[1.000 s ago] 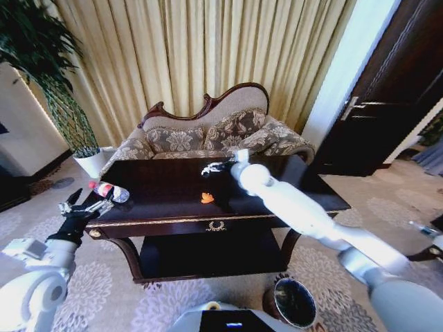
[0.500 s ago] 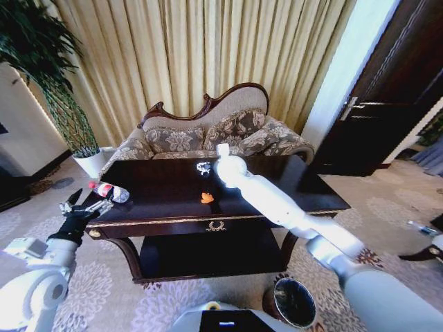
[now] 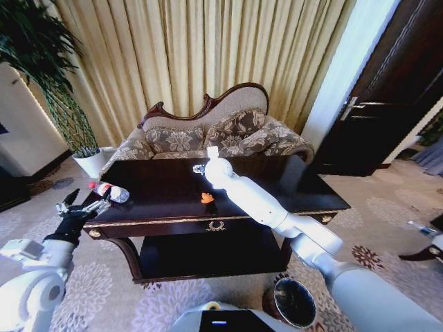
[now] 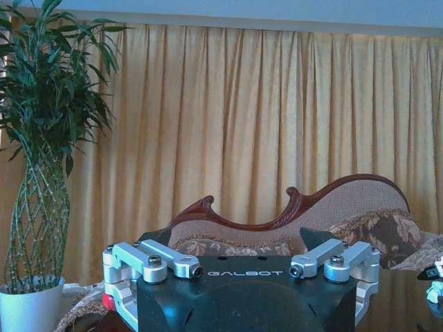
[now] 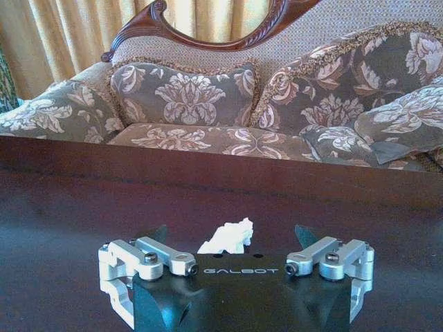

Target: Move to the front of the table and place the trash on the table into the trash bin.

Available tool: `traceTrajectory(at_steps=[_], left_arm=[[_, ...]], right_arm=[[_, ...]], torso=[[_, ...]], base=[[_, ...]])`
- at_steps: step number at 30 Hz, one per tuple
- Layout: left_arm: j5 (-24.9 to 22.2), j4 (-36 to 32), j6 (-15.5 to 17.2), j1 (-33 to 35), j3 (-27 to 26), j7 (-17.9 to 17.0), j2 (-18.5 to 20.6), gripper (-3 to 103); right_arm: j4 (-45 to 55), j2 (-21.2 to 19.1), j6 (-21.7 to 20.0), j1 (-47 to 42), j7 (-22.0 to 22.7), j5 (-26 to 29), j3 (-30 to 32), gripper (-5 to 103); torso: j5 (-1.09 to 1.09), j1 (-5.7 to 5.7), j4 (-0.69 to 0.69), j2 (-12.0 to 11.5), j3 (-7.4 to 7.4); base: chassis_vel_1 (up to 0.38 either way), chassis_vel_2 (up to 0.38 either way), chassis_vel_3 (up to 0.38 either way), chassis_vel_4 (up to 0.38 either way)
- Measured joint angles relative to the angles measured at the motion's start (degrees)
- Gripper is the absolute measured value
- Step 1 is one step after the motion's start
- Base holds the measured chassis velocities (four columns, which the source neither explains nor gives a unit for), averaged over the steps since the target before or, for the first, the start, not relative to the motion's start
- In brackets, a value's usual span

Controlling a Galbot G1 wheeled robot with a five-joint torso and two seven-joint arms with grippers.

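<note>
Trash lay scattered on the large dark glossy wooden table (image 3: 173,197) with the gold emblem on its front drawer, and I take that table as my landmark for everything. My right gripper (image 3: 200,168) was stretched out over the table's far half, toward the patterned sofa (image 3: 208,135) behind it, and in my right wrist view the gripper (image 5: 230,238) had its jaws spread wide apart. A small crumpled white scrap (image 5: 227,236) rested on the tabletop between those parted fingers, just ahead of the gripper body; whether they touched it I could not tell. A tiny orange scrap (image 3: 207,198) sat near the middle of the table, closer to the front edge than my right gripper and apart from it. A clear plastic bottle with a red label and red cap (image 3: 109,191) lay on its side at the table's left end, near the front corner. My left gripper (image 3: 68,205) hovered just off that same left corner, beside the bottle but not on it, and my left wrist view showed the gripper's (image 4: 235,238) fingers spread open and empty. A small round dark brown bin (image 3: 294,301) stood on the carpet in front of the table, below its right front corner. A white plant pot (image 3: 92,162) stood beyond the table's left end.
</note>
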Motion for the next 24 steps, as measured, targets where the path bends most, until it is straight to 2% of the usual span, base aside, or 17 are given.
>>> traceTrajectory(at_steps=[8,11,12,13,15,16,18,19,20,21,23,24], left_arm=[[-0.19,0.49,-0.45,0.09,0.00,0.06,0.00,100],[-0.19,1.04,-0.94,0.10,-0.03,0.07,0.01,100],[-0.20,1.17,-1.05,0.10,-0.08,0.07,0.02,100],[-0.20,1.17,-1.05,0.10,-0.08,0.07,0.02,100],[-0.31,1.20,-1.21,0.12,-0.12,0.08,0.05,100],[-0.31,1.20,-1.21,0.12,-0.12,0.08,0.05,100],[-0.46,1.29,-1.26,0.03,-0.14,0.09,0.11,100],[-0.46,1.29,-1.26,0.03,-0.14,0.09,0.11,100],[-0.47,1.39,-1.29,-0.04,-0.15,0.10,0.14,100],[-0.47,1.39,-1.29,-0.04,-0.15,0.10,0.14,100],[-0.52,1.53,-1.32,-0.16,-0.06,0.11,0.20,100],[-0.52,1.53,-1.32,-0.16,-0.06,0.11,0.20,100]], right_arm=[[-2.71,1.70,0.24,-0.21,-0.64,-3.30,-0.17,100],[-3.47,2.15,0.32,-0.24,-1.14,-4.54,-0.46,103],[-3.82,2.43,0.32,-0.24,-1.21,-4.79,-0.57,95],[-3.82,2.43,0.32,-0.24,-1.21,-4.79,-0.57,95],[-4.24,2.67,0.31,-0.26,-1.33,-5.13,-0.80,85],[-4.24,2.67,0.31,-0.26,-1.33,-5.13,-0.80,85],[-4.39,2.70,0.31,-0.31,-1.38,-5.37,-1.03,74],[-4.39,2.70,0.31,-0.31,-1.38,-5.37,-1.03,74],[-4.39,2.66,0.31,-0.35,-1.39,-5.42,-1.13,68],[-4.39,2.66,0.31,-0.35,-1.39,-5.42,-1.13,68],[-4.33,2.32,0.31,-0.43,-1.38,-5.50,-1.47,58],[-4.33,2.32,0.31,-0.43,-1.38,-5.50,-1.47,58]], torso=[[0.00,0.00,0.01,0.00,0.00],[0.00,0.00,0.01,0.00,0.00],[0.00,0.00,0.01,0.00,0.00],[0.00,0.00,0.01,0.00,0.00],[0.00,0.00,0.01,0.00,0.00],[0.00,0.00,0.01,0.00,0.00],[0.00,0.00,0.00,0.00,0.00],[0.00,0.00,0.00,0.00,0.00],[0.00,0.00,0.01,0.00,0.00],[0.00,0.00,0.01,0.00,0.00],[0.00,0.00,0.01,0.00,0.00],[0.00,0.00,0.01,0.00,0.00]], base=[[0.000,0.000,0.000,0.000],[0.000,0.000,0.000,0.000],[0.000,0.000,0.000,0.000],[0.000,0.000,0.000,0.000],[0.000,0.000,0.000,0.000],[0.000,0.000,0.000,0.000],[0.000,0.000,0.000,0.000],[0.000,0.000,0.000,0.000],[0.000,0.000,0.000,0.000],[0.000,0.000,0.000,0.000],[0.000,0.000,0.000,0.000],[0.000,0.000,0.000,0.000]])
